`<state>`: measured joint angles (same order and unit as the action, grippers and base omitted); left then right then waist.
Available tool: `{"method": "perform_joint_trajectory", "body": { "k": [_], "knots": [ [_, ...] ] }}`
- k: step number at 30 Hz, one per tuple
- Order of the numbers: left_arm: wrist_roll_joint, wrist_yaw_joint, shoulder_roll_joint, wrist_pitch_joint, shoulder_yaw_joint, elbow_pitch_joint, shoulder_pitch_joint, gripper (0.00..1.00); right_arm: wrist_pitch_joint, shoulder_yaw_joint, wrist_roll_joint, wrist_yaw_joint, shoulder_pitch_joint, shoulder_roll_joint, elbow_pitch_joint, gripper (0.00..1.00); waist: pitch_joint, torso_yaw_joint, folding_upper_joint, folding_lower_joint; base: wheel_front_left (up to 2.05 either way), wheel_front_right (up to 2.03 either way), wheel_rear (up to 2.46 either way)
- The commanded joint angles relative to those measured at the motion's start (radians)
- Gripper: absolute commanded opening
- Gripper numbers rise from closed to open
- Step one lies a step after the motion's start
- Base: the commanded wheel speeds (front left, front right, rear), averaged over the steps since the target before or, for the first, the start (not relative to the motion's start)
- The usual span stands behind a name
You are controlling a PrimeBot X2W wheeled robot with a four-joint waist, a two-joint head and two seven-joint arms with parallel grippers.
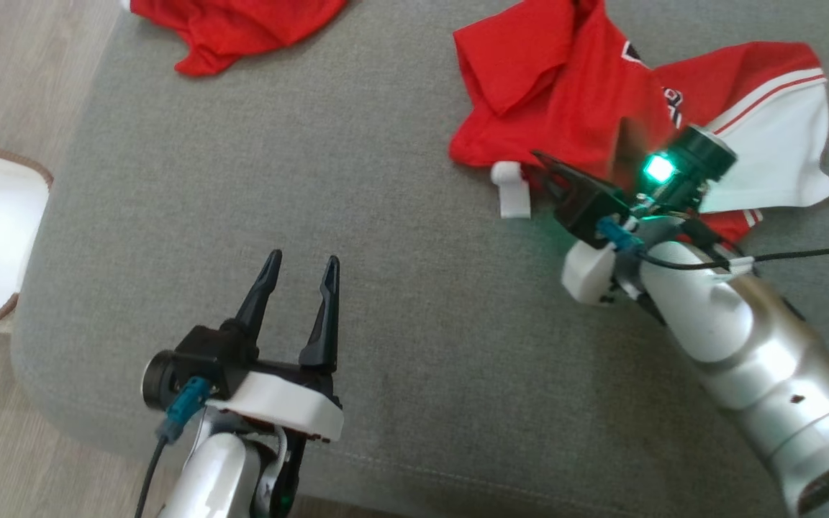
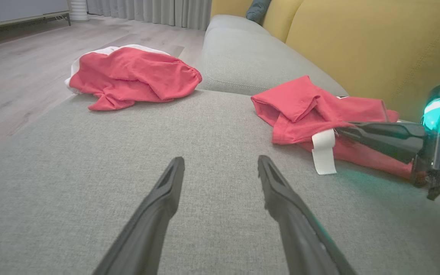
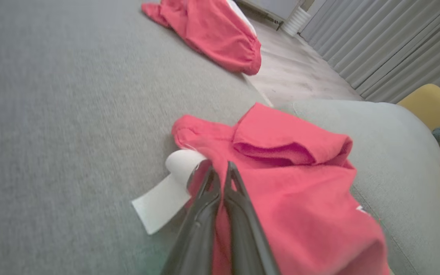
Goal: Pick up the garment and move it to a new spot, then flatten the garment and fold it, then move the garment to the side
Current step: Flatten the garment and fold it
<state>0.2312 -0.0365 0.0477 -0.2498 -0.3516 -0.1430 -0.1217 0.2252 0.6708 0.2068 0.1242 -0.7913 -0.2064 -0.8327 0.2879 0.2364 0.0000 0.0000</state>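
Red-and-white jersey (image 1: 565,93): crumpled on grey sofa seat (image 1: 386,216), at the right gripper (image 3: 220,168) fingertips, unflattened.
Right fingers: pressed together, pinching its red edge beside white strip (image 3: 166,198).
Left gripper (image 1: 303,257): fingers spread, empty, jersey well apart.
Stage, judged: grasp made; lift, move, flatten, fold, set-aside remain.

Garment (image 1: 565,93) is soft cloth; cushion (image 1: 386,288) matt, woven
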Motion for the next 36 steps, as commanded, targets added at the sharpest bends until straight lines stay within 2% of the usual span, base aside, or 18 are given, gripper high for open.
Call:
{"method": "perform_joint_trajectory", "body": {
  "k": [1, 6, 11, 16, 20, 21, 23, 26, 29, 32, 33, 36],
  "knots": [
    [-0.002, -0.006, 0.003, -0.012, 0.027, 0.028, -0.009, 1.00, 0.014, 0.000, -0.005, 0.007, -0.013, 0.025, 0.038, 0.00, -0.005, -0.005, 0.0000, 0.0000, 0.00, 0.00, 0.00],
    [-0.009, -0.003, 0.003, -0.012, 0.032, 0.022, -0.001, 1.00, 0.031, 0.018, -0.032, 0.007, 0.027, 0.062, 0.126, 0.00, -0.023, -0.025, 0.0000, 0.0000, 0.00, 0.00, 0.00],
    [-0.015, 0.001, 0.003, -0.012, 0.039, 0.021, 0.005, 1.00, 0.033, 0.100, -0.084, 0.007, 0.095, 0.080, 0.214, 0.00, -0.037, -0.039, 0.0000, 0.0000, 0.00, 0.00, 0.00],
    [-0.017, 0.003, 0.003, -0.012, 0.045, 0.022, 0.004, 1.00, 0.015, 0.207, -0.162, 0.007, 0.166, 0.099, 0.230, 0.00, -0.039, -0.044, 0.0000, 0.0000, 0.00, 0.00, 0.00],
    [-0.018, 0.002, 0.003, -0.012, 0.051, 0.023, 0.004, 1.00, 0.010, 0.250, -0.207, 0.007, 0.200, 0.115, 0.220, 0.00, -0.045, -0.047, 0.0000, 0.0000, 0.00, 0.00, 0.00],
    [-0.019, 0.002, 0.003, -0.012, 0.053, 0.023, 0.005, 1.00, 0.011, 0.255, -0.218, 0.007, 0.206, 0.118, 0.216, 0.25, -0.048, -0.049, 0.0000, 0.0000, 0.00, 0.00, 0.00],
    [-0.020, 0.002, 0.003, -0.012, 0.058, 0.024, 0.007, 1.00, 0.010, 0.261, -0.246, 0.007, 0.218, 0.126, 0.213, 1.00, -0.055, -0.057, 0.0000, 0.0000, 0.00, 0.00, 0.00],
    [-0.023, 0.004, 0.003, -0.012, 0.064, 0.024, 0.013, 1.00, 0.019, 0.253, -0.274, 0.007, 0.228, 0.133, 0.239, 1.00, -0.070, -0.075, 0.0000, 0.0000, 0.00, 0.00, 0.00],
    [-0.028, 0.004, 0.003, -0.012, 0.074, 0.027, 0.017, 1.00, 0.028, 0.196, -0.285, 0.007, 0.247, 0.134, 0.292, 1.00, -0.083, -0.100, 0.0000, 0.0000, 0.00, 0.00, 0.00],
    [-0.033, 0.007, 0.003, -0.012, 0.082, 0.027, 0.024, 1.00, 0.032, 0.092, -0.290, 0.007, 0.284, 0.126, 0.357, 1.00, -0.102, -0.124, 0.0000, 0.0000, 0.00, 0.00, 0.00],
    [-0.033, 0.007, 0.003, -0.012, 0.082, 0.027, 0.024, 1.00, 0.032, 0.092, -0.290, 0.007, 0.284, 0.126, 0.357, 1.00, -0.102, -0.124, 0.0000, 0.0000, 0.00, 0.00, 0.00],
    [-0.036, 0.010, 0.003, -0.012, 0.086, 0.027, 0.031, 1.00, 0.033, -0.068, -0.288, 0.007, 0.332, 0.111, 0.408, 1.00, -0.116, -0.143, 0.0000, 0.0000, 0.00, 0.00, 0.00]
  ]
}}
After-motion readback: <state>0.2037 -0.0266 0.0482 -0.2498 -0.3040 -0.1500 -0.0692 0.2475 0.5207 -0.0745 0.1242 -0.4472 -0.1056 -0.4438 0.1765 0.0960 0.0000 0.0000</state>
